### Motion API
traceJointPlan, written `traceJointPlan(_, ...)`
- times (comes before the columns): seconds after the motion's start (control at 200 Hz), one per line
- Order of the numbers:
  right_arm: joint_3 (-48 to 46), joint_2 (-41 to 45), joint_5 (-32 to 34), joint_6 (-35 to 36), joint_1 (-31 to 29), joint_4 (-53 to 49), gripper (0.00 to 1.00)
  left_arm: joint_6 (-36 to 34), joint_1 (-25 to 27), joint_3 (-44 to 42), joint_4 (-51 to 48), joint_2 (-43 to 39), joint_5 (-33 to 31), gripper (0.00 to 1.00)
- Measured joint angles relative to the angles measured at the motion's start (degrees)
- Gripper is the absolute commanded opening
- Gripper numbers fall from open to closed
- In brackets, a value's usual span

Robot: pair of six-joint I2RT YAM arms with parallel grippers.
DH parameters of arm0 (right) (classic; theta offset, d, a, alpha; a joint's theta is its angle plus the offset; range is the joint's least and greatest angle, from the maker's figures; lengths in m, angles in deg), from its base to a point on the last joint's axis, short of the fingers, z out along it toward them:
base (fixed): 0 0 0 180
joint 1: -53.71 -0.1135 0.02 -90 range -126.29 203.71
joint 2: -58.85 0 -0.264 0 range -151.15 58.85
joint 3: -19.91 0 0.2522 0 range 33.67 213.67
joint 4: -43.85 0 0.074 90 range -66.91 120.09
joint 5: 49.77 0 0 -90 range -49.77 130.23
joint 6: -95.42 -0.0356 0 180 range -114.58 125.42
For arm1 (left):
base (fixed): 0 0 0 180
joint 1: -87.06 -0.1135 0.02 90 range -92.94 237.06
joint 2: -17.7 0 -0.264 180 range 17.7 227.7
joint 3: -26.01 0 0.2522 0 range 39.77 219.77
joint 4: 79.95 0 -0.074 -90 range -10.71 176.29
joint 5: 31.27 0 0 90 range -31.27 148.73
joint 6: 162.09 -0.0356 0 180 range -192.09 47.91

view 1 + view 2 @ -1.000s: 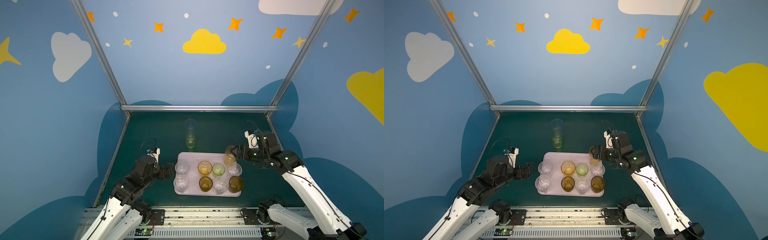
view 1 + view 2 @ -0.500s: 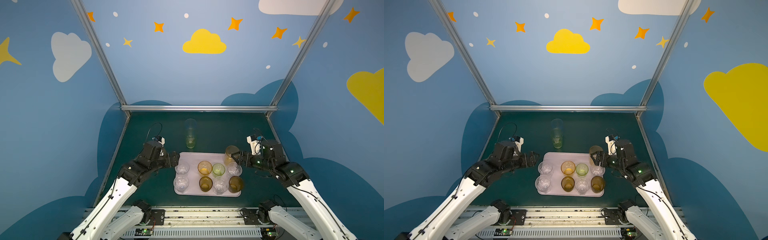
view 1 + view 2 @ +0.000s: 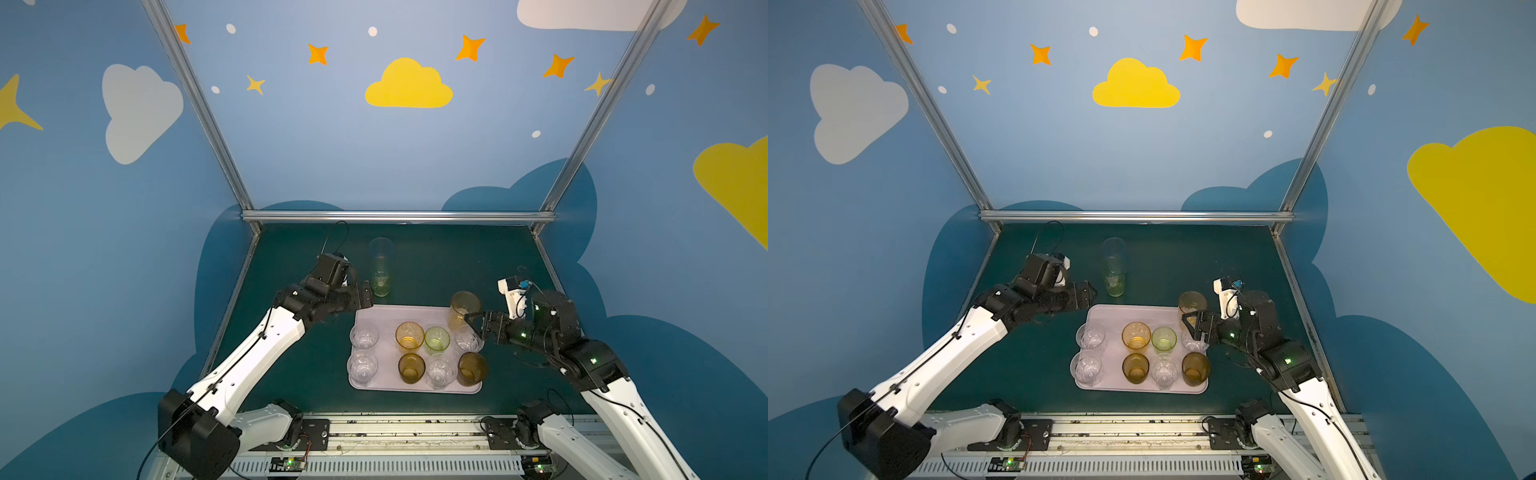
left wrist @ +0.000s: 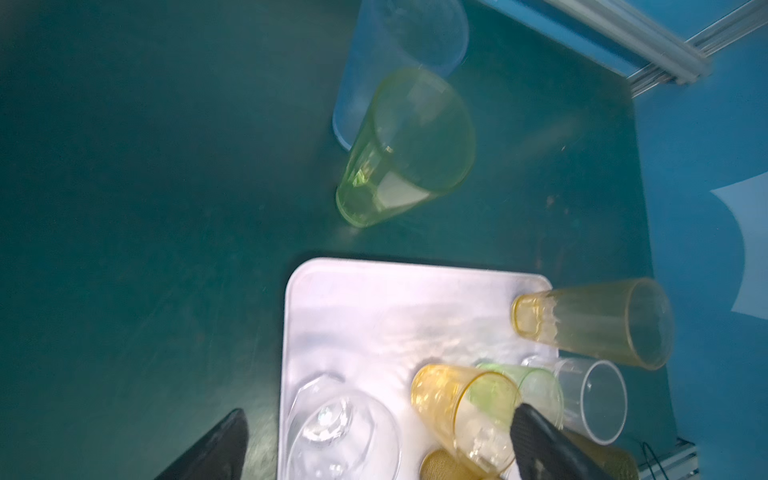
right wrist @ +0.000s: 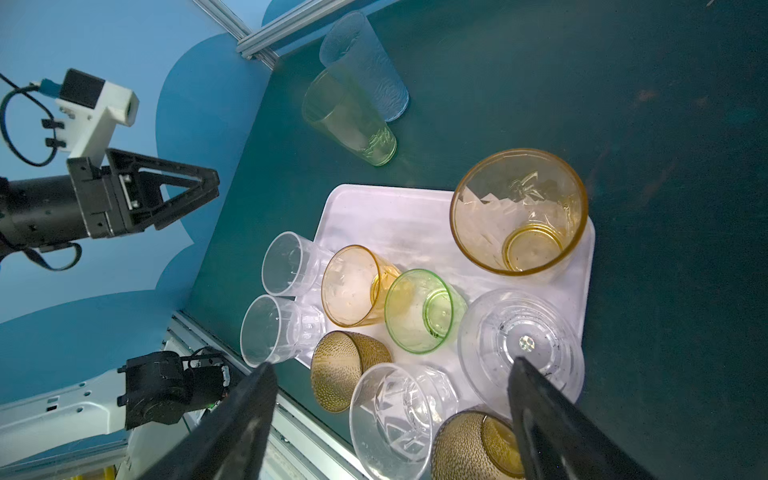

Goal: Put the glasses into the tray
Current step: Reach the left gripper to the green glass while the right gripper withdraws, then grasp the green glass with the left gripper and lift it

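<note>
The pale pink tray [image 3: 390,316] [image 3: 1121,316] holds several short glasses, clear, amber, green and brown. A tall amber glass [image 3: 462,309] [image 5: 519,212] stands on its far right corner. Behind the tray a tall green glass [image 3: 381,282] [image 4: 399,149] and a pale blue glass [image 3: 380,251] [image 4: 399,41] stand on the table, one behind the other. My left gripper [image 3: 365,297] [image 4: 380,444] is open and empty just left of the green glass. At the tray's right edge my right gripper [image 3: 471,322] [image 5: 392,395] is open beside the amber glass, holding nothing.
Dark green table mat [image 3: 436,266] bounded by blue walls and an aluminium rail [image 3: 399,216] at the back. Both arm bases sit on the front rail [image 3: 407,432]. Bare tray floor shows along its far edge.
My left arm has swung forward from beside the tray's left edge up to the tall green glass. My right gripper has drawn back slightly from the tall amber glass, which stays on the tray.
</note>
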Motion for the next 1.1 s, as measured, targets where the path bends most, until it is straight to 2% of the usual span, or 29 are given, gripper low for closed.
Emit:
traceJointPlan(0.125,-0.5,1.9,0.1,-1.0,0.0,0.0,0.86,0.0,-1.5,3.2,1.7,3.8,0.3,0.74)
traceJointPlan(0.195,-1.3,3.1,0.0,-1.4,0.0,0.0,0.86,-0.2,-2.2,5.1,2.3,6.0,0.3,0.70)
traceJointPlan(0.28,-1.9,4.3,0.1,-1.8,0.0,0.0,0.86,-0.7,-2.7,7.2,2.4,8.7,0.5,0.58)
traceJointPlan(0.481,-2.6,4.5,0.2,-2.3,0.0,-0.5,0.86,-1.3,-2.8,11.3,2.4,14.2,1.5,0.53)
traceJointPlan(0.596,-3.0,4.4,0.2,-2.5,0.0,-0.7,0.86,-1.2,-2.8,12.9,2.3,17.0,2.0,0.41)
traceJointPlan(0.846,-3.1,4.3,0.0,-2.6,0.0,-0.9,0.86,-1.6,-2.9,19.8,0.1,24.0,1.3,0.36)
traceJointPlan(1.101,-3.4,4.3,0.0,-2.6,0.0,-1.3,0.86,-2.8,-3.0,25.9,-4.7,31.0,-2.2,0.36)
